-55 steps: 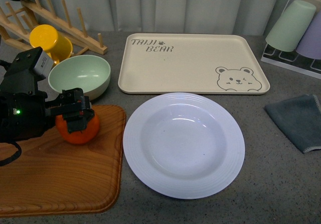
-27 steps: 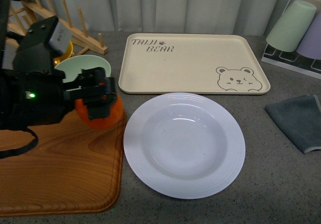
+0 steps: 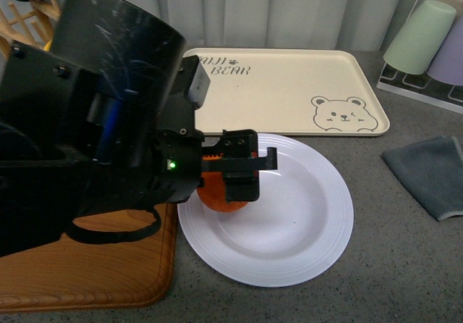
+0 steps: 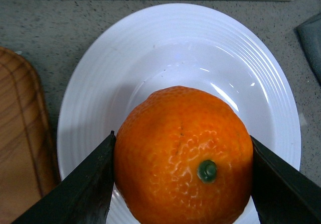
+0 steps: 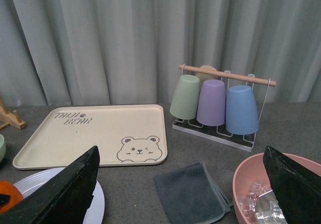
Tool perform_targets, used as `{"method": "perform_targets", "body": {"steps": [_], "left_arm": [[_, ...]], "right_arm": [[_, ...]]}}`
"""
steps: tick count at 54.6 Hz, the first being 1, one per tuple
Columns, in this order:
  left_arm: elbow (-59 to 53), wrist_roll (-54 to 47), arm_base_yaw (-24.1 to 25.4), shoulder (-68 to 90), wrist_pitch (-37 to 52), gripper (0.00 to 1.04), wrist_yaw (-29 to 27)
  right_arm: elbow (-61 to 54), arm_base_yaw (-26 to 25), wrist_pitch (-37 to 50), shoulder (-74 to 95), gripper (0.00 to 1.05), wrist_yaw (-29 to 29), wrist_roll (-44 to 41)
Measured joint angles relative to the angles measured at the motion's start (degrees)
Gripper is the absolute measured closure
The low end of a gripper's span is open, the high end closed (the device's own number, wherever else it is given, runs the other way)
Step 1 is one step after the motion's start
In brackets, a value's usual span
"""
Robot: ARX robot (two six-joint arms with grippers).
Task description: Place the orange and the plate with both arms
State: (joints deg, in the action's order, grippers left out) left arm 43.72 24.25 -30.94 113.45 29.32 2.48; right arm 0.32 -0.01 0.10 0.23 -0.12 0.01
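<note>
The orange [image 3: 221,202] is held over the left part of the white plate [image 3: 318,250], with my left gripper [image 3: 240,174] shut on it. In the left wrist view the orange [image 4: 183,153] fills the gap between the two black fingers of the left gripper [image 4: 181,137], its green stem spot facing the camera, and the plate [image 4: 165,43] lies just beneath. Whether the fruit touches the plate cannot be told. My right gripper [image 5: 180,184] hangs open and empty to the right; from there I see the plate's edge [image 5: 37,178] and a sliver of the orange [image 5: 7,196].
The beige bear tray [image 3: 289,91] lies behind the plate, and a wooden board [image 3: 87,272] lies to its left. A grey cloth [image 3: 427,174] and a rack of cups [image 3: 427,48] are on the right. A pink bowl with ice [image 5: 261,189] sits near the right gripper.
My left arm has lifted the orange off the wooden board and carried it rightwards over the plate. The arm now hides the green bowl and yellow mug.
</note>
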Motion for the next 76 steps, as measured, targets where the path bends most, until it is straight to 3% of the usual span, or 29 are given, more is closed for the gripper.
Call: {"method": "perform_targets", "body": {"steps": [22,32,45,53,67,76], "left_arm": [[4.4,0.3,-2.8,7.0,-0.8,0.39,-0.3],[4.1,0.5,-2.8,6.4,-0.8,0.05,-0.4],[-1.0,0.4,-1.0,-2.8,0.5,0.06,-3.1],[-7.2,-1.7,1.9,-12.1,3.2,0.06,-11.9],[-21.9,-3.6,7.8,-31.6,2.8,0.06,-16.5],[-29.6,-3.3,13.7,-50.9,-6.4,0.06,-17.6]], "right_arm": [[0.0,0.0,0.0,0.0,0.09,0.0,0.0],[0.0,0.0,0.0,0.0,0.09,0.0,0.0],[0.0,0.0,0.0,0.0,0.09,0.0,0.0],[0.0,0.0,0.0,0.0,0.09,0.0,0.0],[0.0,0.0,0.0,0.0,0.09,0.0,0.0],[0.0,0.0,0.0,0.0,0.09,0.0,0.0]]}}
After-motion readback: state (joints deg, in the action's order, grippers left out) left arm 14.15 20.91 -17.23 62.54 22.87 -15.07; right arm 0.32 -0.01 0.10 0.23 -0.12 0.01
